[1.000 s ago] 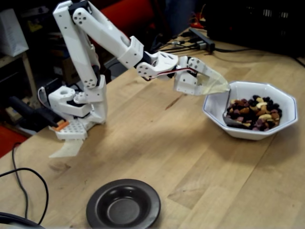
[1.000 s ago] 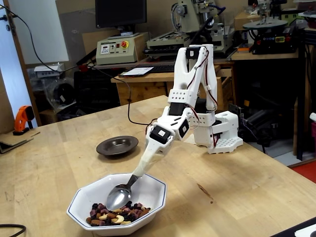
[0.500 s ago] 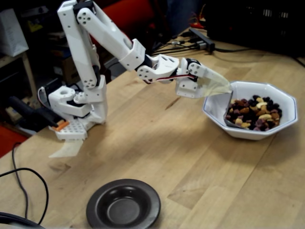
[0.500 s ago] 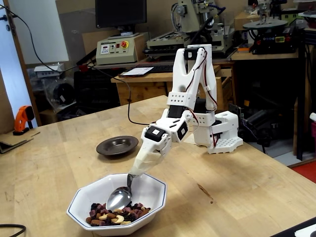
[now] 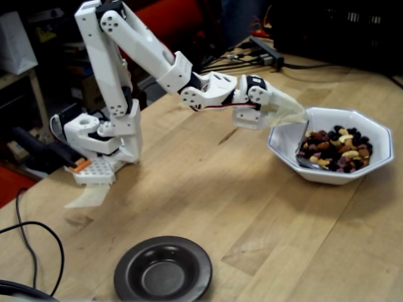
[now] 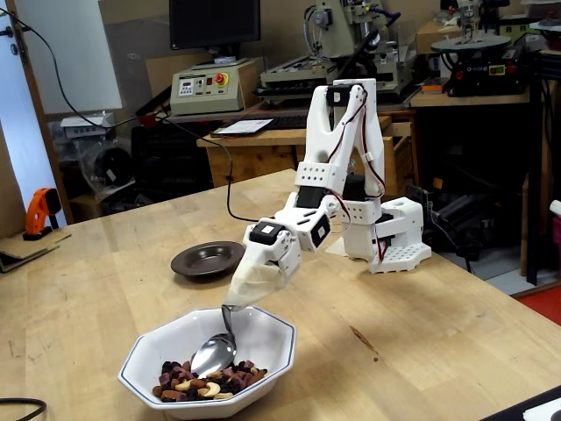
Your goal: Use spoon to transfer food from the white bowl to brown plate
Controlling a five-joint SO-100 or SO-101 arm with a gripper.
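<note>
Light wooden table (image 6: 456,342), second wooden bench (image 6: 263,139) behind carrying a beige control box (image 6: 204,86) and grey machines, black monitor (image 6: 215,22), white board (image 6: 74,53) at left, orange drill (image 6: 39,210) — cluttered workshop, even indoor light.

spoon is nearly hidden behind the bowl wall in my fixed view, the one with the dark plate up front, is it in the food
Observer: Yes. In a fixed view the spoon stands steeply inside the bowl, its tip dipping into the edge of the food.
Operator: anything on it
Observer: No, the shiny face that shows is bare.
Operator: hows the grip
Observer: The gripper holds the top of the handle; a pale wrap hides its fingers.
</note>
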